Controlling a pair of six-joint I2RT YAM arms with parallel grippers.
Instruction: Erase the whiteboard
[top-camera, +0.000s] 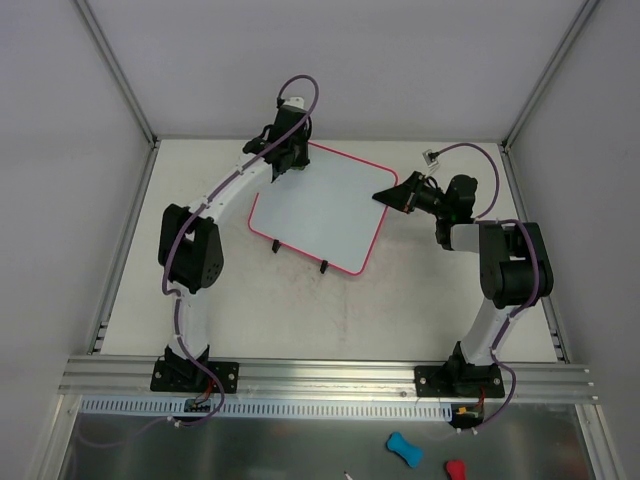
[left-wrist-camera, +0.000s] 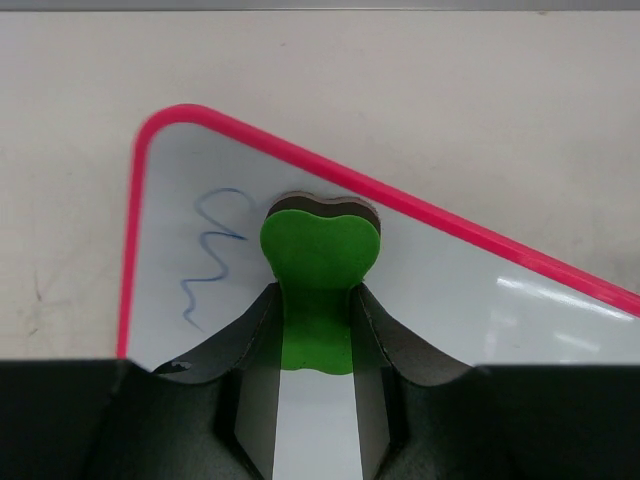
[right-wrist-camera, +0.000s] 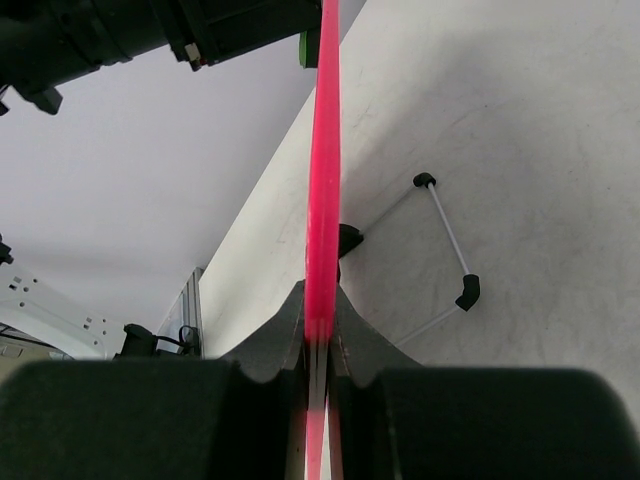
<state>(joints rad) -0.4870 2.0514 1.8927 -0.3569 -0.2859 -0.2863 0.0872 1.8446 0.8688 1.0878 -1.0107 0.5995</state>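
Observation:
The whiteboard (top-camera: 320, 210), white with a pink-red frame and two black feet, lies tilted in the middle of the table. My left gripper (top-camera: 283, 160) is shut on a green eraser (left-wrist-camera: 318, 262) with a dark underside, pressed on the board near its far left corner. A blue scribble (left-wrist-camera: 212, 255) lies just left of the eraser. My right gripper (top-camera: 392, 195) is shut on the board's right edge, seen edge-on in the right wrist view (right-wrist-camera: 323, 200), with the jaws clamped on the pink frame. The board's wire stand with black feet (right-wrist-camera: 467, 291) shows there too.
The table is beige with grey walls around it and a metal rail (top-camera: 320, 375) at the near edge. A blue thing (top-camera: 403, 449) and a red thing (top-camera: 455, 469) lie below the rail, off the table.

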